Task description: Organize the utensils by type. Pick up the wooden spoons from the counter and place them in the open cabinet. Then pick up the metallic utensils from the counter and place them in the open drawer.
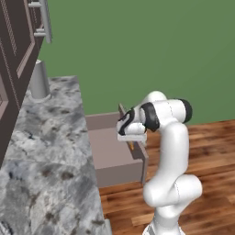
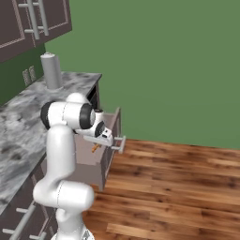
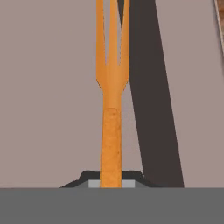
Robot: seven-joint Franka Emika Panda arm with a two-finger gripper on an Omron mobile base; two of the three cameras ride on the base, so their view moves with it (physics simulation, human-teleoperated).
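My gripper (image 1: pixel 132 140) (image 2: pixel 101 140) (image 3: pixel 111 181) is shut on the handle end of a metallic utensil, a fork with a bright orange handle (image 3: pixel 113 109) (image 1: pixel 131 146) (image 2: pixel 95 148). In the hand view its tines point away from me. I am holding the fork above the flat bottom of the open mauve-brown drawer (image 3: pixel 48 109) (image 1: pixel 110 156) (image 2: pixel 111 133). The drawer sticks out from under the marbled counter (image 1: pixel 46 151) (image 2: pixel 23 117).
A grey canister (image 1: pixel 40 80) (image 2: pixel 51 70) stands at the far end of the counter. Dark wall cabinets with bar handles (image 1: pixel 18 46) (image 2: pixel 33 23) hang above it. A wooden floor (image 2: pixel 178 187) lies to the right, before a green wall.
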